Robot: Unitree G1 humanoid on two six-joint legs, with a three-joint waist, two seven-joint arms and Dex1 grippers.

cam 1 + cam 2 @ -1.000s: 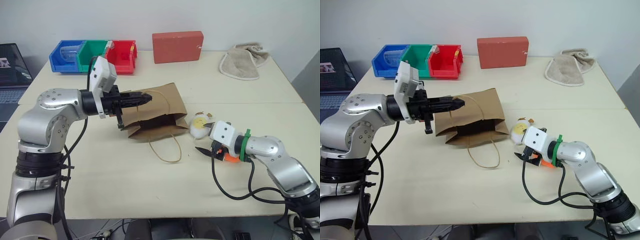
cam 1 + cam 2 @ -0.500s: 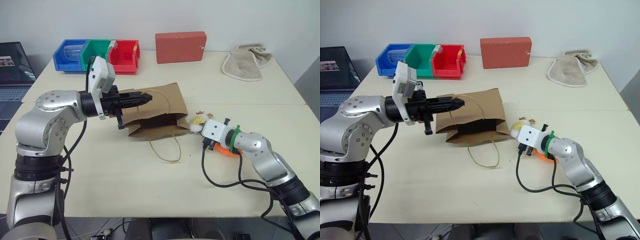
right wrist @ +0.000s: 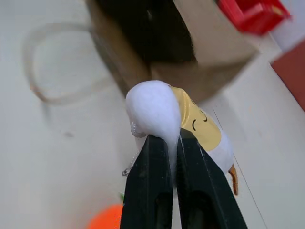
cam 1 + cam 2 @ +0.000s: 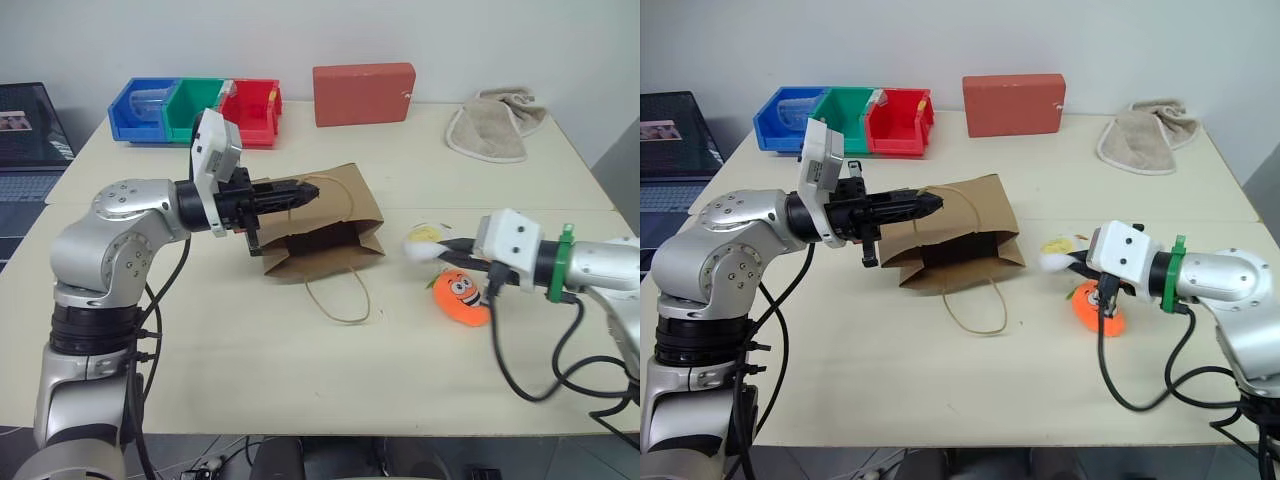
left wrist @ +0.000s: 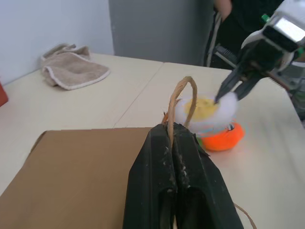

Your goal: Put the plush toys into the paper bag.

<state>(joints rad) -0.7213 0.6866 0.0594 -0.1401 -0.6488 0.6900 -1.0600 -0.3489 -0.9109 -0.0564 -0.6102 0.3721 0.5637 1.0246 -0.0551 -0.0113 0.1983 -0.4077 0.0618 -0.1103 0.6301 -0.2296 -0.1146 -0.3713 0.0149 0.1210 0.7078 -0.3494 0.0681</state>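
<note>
My right tool (image 3: 164, 143) is pinching the white plush toy (image 4: 424, 244) above the table (image 4: 300, 370); my left tool (image 5: 175, 138) is clamping the paper bag (image 4: 320, 225) handle (image 5: 180, 98).

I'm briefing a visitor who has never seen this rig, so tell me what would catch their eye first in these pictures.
First, the right end effector, shut on the white plush toy and holding it above the table just right of the paper bag. Next, the left end effector pinches one bag handle, keeping the bag's dark mouth facing the table's front edge. The orange plush toy lies on the table below the right arm.
</note>
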